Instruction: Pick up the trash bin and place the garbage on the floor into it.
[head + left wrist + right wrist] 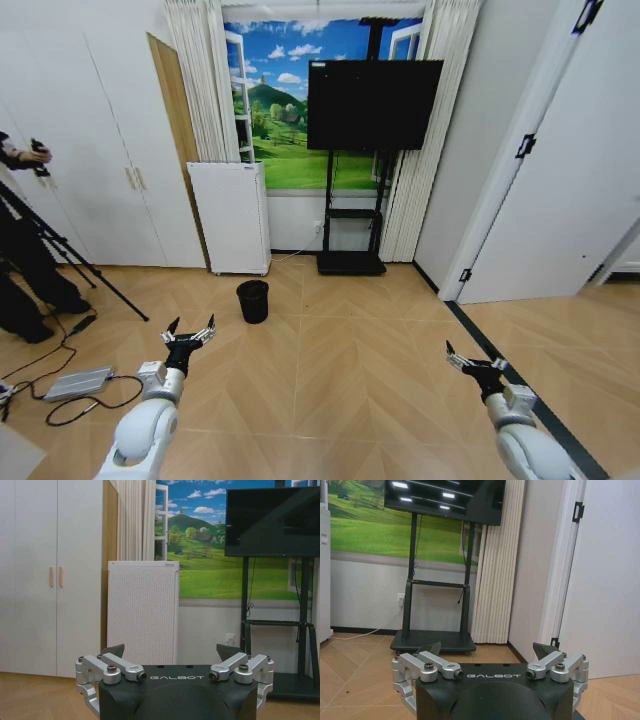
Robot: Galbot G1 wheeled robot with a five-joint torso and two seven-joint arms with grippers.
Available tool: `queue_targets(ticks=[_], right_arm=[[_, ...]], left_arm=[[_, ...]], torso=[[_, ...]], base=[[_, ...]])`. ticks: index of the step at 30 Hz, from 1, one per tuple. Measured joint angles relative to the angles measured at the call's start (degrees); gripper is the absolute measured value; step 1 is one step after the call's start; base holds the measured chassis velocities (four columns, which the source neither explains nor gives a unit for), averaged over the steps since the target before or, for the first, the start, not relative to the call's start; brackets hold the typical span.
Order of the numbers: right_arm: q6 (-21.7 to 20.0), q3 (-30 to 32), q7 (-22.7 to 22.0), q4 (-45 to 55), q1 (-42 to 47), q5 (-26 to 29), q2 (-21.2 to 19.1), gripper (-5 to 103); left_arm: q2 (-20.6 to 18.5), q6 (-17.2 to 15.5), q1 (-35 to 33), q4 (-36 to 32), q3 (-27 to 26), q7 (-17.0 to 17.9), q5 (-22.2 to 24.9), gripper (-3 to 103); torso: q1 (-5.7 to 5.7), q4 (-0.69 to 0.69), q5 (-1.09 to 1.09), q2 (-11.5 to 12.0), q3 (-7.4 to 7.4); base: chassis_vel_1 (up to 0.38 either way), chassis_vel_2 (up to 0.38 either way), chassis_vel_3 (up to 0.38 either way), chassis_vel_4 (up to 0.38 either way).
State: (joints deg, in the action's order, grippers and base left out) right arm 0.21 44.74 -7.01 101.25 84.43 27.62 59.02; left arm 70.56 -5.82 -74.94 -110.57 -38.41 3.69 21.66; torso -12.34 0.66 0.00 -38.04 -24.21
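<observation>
Nearest the camera, both arms are raised low in front of the robot, and both are empty. The left gripper (190, 333) hangs above the floor (350, 380) with its fingers spread wide apart, nothing between them and nothing touching them; in the left wrist view the same gripper (171, 652) shows its two dark fingertips (116, 650) far apart, with only the room beyond in the gap. The right gripper (472, 362) is just as wide open and bare, held over the parquet near the dark strip (500, 360) that runs along the right edge; in the right wrist view that gripper (487, 649) frames open air. Further out, the trash bin (253, 301) stands upright on the floor, ahead of the left gripper and a little to its right, well apart from both grippers. Just behind the bin against the wall is a tall white perforated appliance (232, 217). To its right, a black screen on a stand (372, 104) rises in front of a landscape mural (275, 100), flanked by pale curtains (420, 150).
</observation>
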Motion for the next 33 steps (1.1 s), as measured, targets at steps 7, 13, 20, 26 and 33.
queue_targets(ticks=[7, 13, 20, 26, 33], right_arm=[[0.00, 0.00, 0.00, 0.00, 0.00, 0.00, 0.00, 100], [0.00, 0.00, 0.00, 0.00, 0.00, 0.00, 0.00, 100], [0.00, 0.00, 0.00, 0.00, 0.00, 0.00, 0.00, 100], [0.00, 0.00, 0.00, 0.00, 0.00, 0.00, 0.00, 100], [0.00, 0.00, 0.00, 0.00, 0.00, 0.00, 0.00, 100]], left_arm=[[0.00, 0.00, 0.00, 0.00, 0.02, -0.02, 0.00, 100], [0.00, 0.00, 0.00, 0.00, 0.02, -0.02, 0.00, 100], [0.00, 0.00, 0.00, 0.00, 0.00, -0.01, 0.00, 100], [0.00, 0.00, 0.00, 0.00, -0.01, 0.02, 0.00, 100], [0.00, 0.00, 0.00, 0.00, 0.02, 0.00, 0.00, 100]], torso=[[0.00, 0.02, 0.02, 0.00, 0.00], [0.01, 0.00, 0.00, 0.00, 0.00], [0.00, -0.01, -0.03, -0.01, 0.00], [0.01, 0.00, 0.00, 0.00, 0.00], [0.01, 0.02, 0.02, 0.00, 0.00]], base=[[-0.019, -0.031, 0.015, 0.020], [0.053, 0.062, -0.041, -0.045], [0.150, 0.156, -0.139, -0.143], [0.057, 0.042, -0.058, -0.062], [0.000, 0.000, 0.000, 0.000]])
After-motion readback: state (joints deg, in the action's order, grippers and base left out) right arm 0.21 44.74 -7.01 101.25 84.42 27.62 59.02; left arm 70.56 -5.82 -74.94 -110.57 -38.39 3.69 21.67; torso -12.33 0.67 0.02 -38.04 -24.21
